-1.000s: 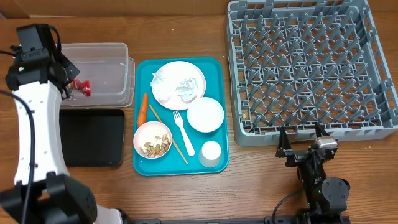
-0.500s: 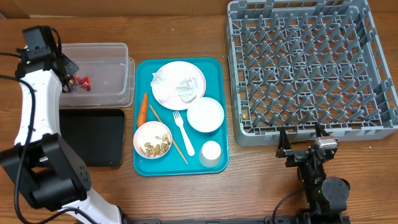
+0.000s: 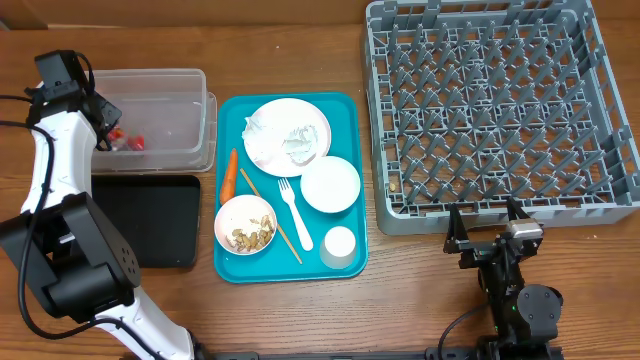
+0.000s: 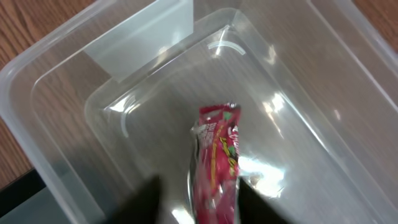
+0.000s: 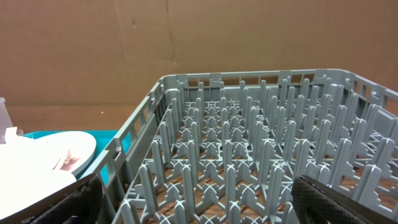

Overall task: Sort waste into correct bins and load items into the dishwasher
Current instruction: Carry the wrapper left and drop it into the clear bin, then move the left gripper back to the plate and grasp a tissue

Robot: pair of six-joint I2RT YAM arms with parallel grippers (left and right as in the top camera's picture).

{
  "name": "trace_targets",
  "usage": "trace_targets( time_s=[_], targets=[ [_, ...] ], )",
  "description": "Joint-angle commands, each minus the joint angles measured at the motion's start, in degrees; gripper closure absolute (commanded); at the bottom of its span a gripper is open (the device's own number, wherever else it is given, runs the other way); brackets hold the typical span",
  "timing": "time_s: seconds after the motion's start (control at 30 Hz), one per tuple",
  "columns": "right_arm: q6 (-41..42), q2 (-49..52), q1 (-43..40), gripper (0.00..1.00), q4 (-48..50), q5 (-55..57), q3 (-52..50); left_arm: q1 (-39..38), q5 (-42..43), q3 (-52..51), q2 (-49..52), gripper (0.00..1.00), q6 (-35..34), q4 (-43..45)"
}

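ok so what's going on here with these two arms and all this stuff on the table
The left gripper hangs over the clear tub, fingers parted on either side of the red snack wrapper, which is inside the tub. The rest sits on the teal tray: napkins on the plate, carrot, stick, two bowls, cup and fork. No tableware is in the dish rack yet. The right gripper sits open in front of it, holding nothing.

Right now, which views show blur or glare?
Left wrist: the left end effector is a dark blur at the bottom edge, and glare spots sit on the clear tub beside the red wrapper. Right wrist: the right end effector is out of focus in both lower corners; the plate looks washed out. Overhead: sharp.
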Motion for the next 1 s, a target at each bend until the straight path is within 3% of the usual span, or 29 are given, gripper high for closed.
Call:
trace_targets(
  time_s=[0.0, 0.13, 0.2, 0.27, 0.37, 0.47, 0.6, 0.83, 0.97],
  targets=[
    [-0.2, -0.6, -0.1, 0.0, 0.4, 0.1, -0.6, 0.3, -0.2, 0.7, 0.5, 0.31, 0.0, 1.0],
    [-0.2, -0.6, -0.1, 0.0, 0.4, 0.1, -0.6, 0.3, -0.2, 0.7, -0.4, 0.29, 3.3, 1.7],
    [-0.2, -0.6, -0.1, 0.0, 0.4, 0.1, -0.6, 0.3, -0.2, 0.9, -1.4, 0.36, 4.5, 1.6],
    [-0.2, -0.6, -0.1, 0.0, 0.4, 0.1, -0.6, -0.1, 0.3, 1.2, -3.2, 0.37, 4.6, 1.4],
    [-0.2, -0.6, -0.1, 0.0, 0.4, 0.1, -0.6, -0.6, 1.7, 1.2, -7.1, 0.32, 4.6, 1.3],
    [-0.2, -0.6, -0.1, 0.0, 0.4, 0.1, -0.6, -1.3, 7.1, 1.2, -12.3, 0.24, 4.6, 1.4],
    [-0.2, -0.6, -0.1, 0.0, 0.4, 0.1, -0.6, -2.6, 17.5, 1.2, -19.6, 0.21, 4.6, 0.8],
    [-0.2, -0.6, -0.1, 0.0, 0.4, 0.1, -0.6, -8.3, 35.2, 1.2, -26.5, 0.22, 4.6, -11.4],
    [-0.2, -0.6, -0.1, 0.0, 0.4, 0.1, -0.6, -14.4, 34.0, 0.7, -25.5, 0.22, 4.6, -19.4]
  ],
)
